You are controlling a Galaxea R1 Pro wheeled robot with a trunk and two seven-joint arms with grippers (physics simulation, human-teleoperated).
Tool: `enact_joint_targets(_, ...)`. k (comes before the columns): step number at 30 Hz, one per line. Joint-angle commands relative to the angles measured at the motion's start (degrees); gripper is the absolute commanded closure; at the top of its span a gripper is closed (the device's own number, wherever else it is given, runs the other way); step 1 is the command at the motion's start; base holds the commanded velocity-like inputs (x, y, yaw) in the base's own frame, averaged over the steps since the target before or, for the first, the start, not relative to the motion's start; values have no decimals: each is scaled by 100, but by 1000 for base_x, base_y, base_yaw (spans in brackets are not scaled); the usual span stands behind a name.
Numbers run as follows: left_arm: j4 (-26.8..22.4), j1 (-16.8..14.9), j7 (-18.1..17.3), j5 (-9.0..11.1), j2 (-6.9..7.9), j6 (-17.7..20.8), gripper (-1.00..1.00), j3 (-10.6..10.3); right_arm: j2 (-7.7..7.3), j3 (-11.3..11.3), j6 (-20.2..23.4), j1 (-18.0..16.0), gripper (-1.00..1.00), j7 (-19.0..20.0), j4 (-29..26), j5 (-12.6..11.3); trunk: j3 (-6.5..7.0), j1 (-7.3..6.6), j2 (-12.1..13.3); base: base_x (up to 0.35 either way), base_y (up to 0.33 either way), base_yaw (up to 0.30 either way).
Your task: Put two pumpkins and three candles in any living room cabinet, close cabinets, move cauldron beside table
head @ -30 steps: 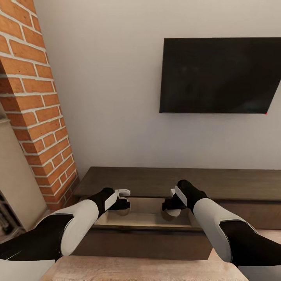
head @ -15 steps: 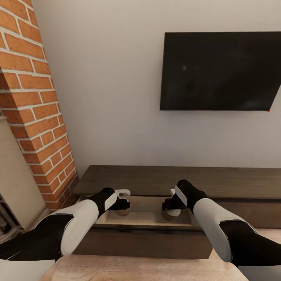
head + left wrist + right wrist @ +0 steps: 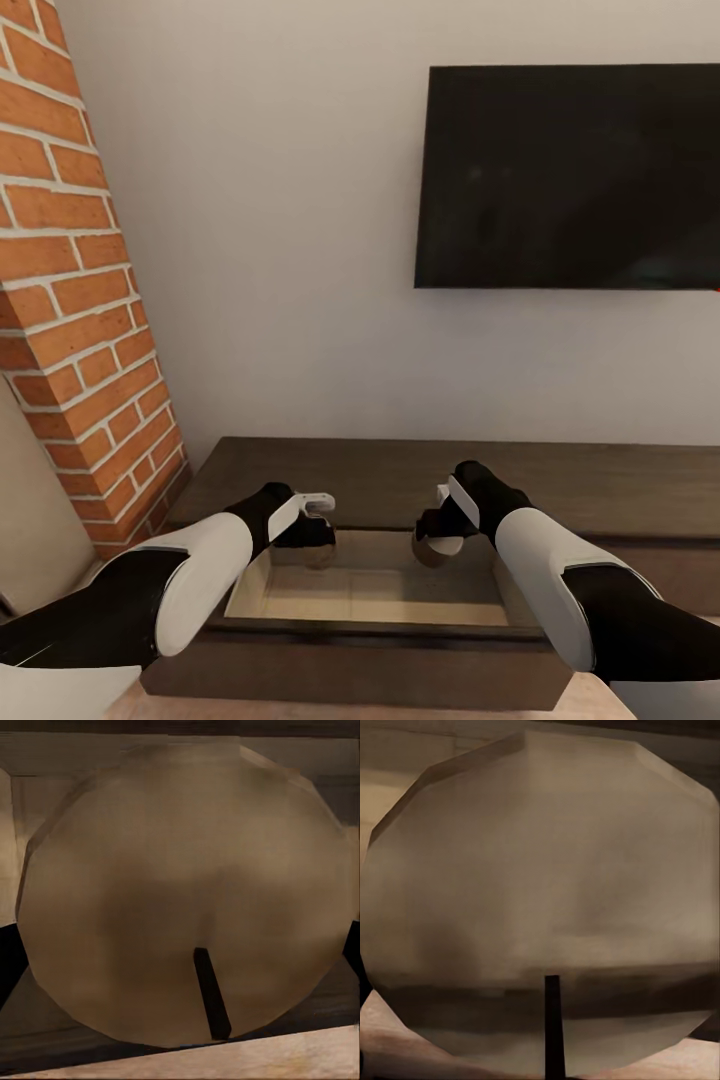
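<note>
A tan candle (image 3: 318, 552) is clamped in the left gripper (image 3: 310, 535) and another candle (image 3: 436, 549) in the right gripper (image 3: 440, 532), both held above the open drawer (image 3: 370, 590) of the dark-brown cabinet (image 3: 600, 485).

Cabinet (image 3: 560, 480): long, low, dark-brown wood, against wall; one wide drawer (image 3: 370, 595) pulled out, pale wood lining.
Two candles, squat, round, tan, each with dark wick: left candle (image 3: 318, 550) held in left gripper (image 3: 312, 535), right candle (image 3: 435, 549) held in right gripper (image 3: 440, 532), both above open drawer.
</note>
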Motion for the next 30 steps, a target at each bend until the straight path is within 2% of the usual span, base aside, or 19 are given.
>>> enact_joint_targets(1,0,-9,-9,25,0,102,100,-6,-2,26,27,-3,100,15,-7,-10,-5,0,-3,46,0,0)
enact_joint_targets(5,-18,-9,-70,25,0,477,100,-15,-2,26,37,-3,100,18,-12,-10,-5,0,-3,21,0,0)
enact_joint_targets(11,-23,-9,-89,25,0,584,100,-18,-2,26,49,-3,100,26,-8,-10,-23,22,-43,2,0,0)
enact_joint_targets(20,-29,-9,-94,24,0,580,100,-18,-2,26,53,-3,100,29,-7,-10,-185,219,-404,0,0,0)
enact_joint_targets(30,-40,-9,-80,25,0,324,100,-18,-2,26,110,-3,100,32,-6,-10,-417,439,-805,0,0,0)
